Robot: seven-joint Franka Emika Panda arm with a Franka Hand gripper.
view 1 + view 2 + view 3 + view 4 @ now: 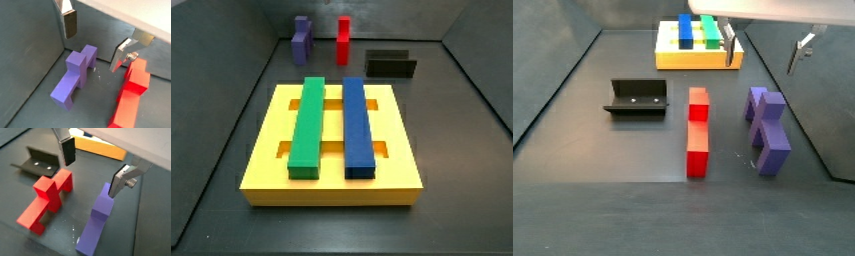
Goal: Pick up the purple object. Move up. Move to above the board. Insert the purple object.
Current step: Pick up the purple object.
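The gripper [100, 41] hangs with its fingers spread wide and nothing between them, above the far end of the purple object [75, 76]. That block lies lengthwise on the floor just beneath, beside the red block [131, 95], well apart from the board [698, 45].

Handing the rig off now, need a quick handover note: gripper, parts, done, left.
Gripper: open, empty, raised above the purple object.
Purple object: lying on the floor beside the red block, untouched.
Board: green bar and blue bar lie on it.
Fixture: on the floor beyond the red block.
Done: nothing.
Left: pick, lift, move over board, insert.
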